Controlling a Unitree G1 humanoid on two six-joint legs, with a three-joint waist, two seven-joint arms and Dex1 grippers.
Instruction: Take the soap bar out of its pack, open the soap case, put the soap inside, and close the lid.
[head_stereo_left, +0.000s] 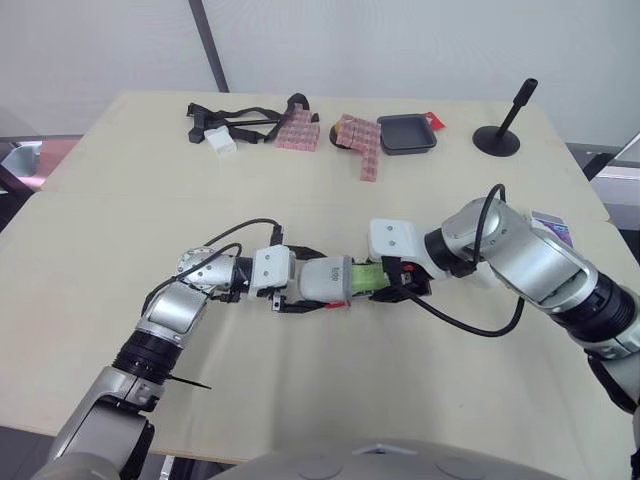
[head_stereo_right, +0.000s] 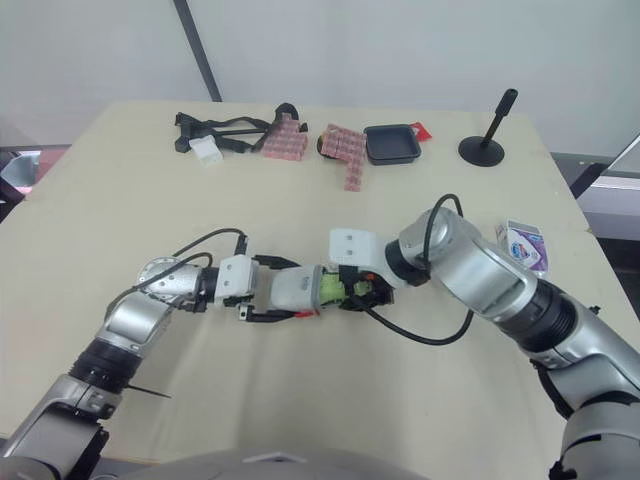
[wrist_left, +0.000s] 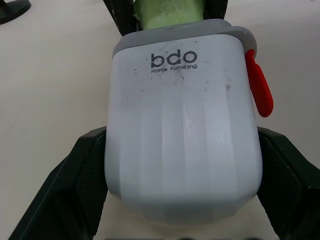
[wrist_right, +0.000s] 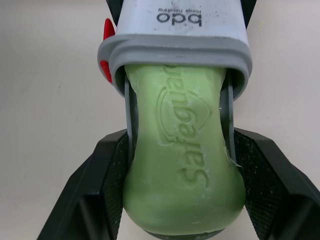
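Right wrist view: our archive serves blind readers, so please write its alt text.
Green soap, held by the right gripper, sits partly inside the open end of a white case with a red tab; beige table behind.

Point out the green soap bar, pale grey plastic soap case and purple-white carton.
Green soap bar (wrist_right: 182, 165), right wrist view, embossed face.
Pale grey plastic soap case (wrist_left: 182, 150), left wrist view, broad face.
Purple-white carton (head_stereo_right: 520, 246), right eye view, top face.
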